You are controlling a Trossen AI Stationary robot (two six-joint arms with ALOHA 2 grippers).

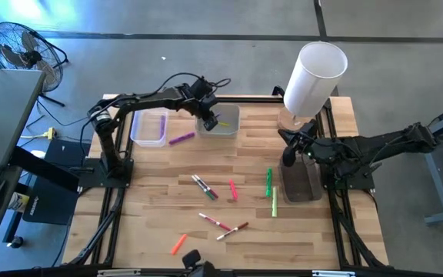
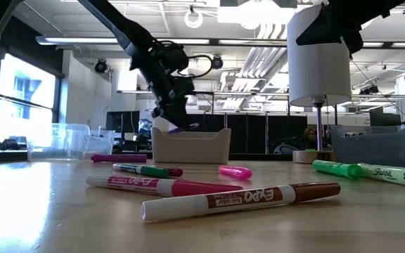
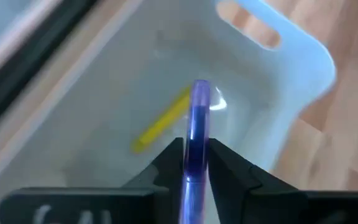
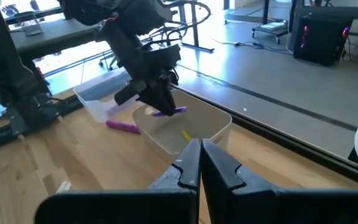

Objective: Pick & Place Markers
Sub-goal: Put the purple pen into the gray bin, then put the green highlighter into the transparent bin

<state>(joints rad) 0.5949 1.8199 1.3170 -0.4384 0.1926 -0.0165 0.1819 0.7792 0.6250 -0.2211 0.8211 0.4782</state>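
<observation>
Two arms: left gripper (image 1: 208, 115) hovered over the grey bin (image 1: 229, 128) at about 12 o'clock on the table (image 1: 152, 231); right gripper (image 1: 289, 156) waited at 3 o'clock beside a dark tray (image 1: 302, 188).
Left jaws: pinched tight on a purple marker (image 3: 197, 134), held roughly level over the bin.
Right jaws: pressed together with nothing between them.
Bin contents: one yellow marker (image 3: 161, 119) lay on the floor of it.
Loose markers: another purple marker (image 1: 181, 139) lay just beside the bin toward 9 o'clock, near a clear tub (image 1: 149, 128); green markers (image 1: 268, 181) at 3 o'clock; an orange one (image 1: 178, 244) at 7 o'clock; others scattered mid-table.
Writing: "EXPO low odor" on a white-bodied brown-capped marker (image 2: 241, 199) and on a pink one (image 2: 153, 185); "Sharpie" on a pale green marker (image 2: 394, 176).
Other: a white cylinder (image 1: 314, 77) stood at 1 o'clock.
</observation>
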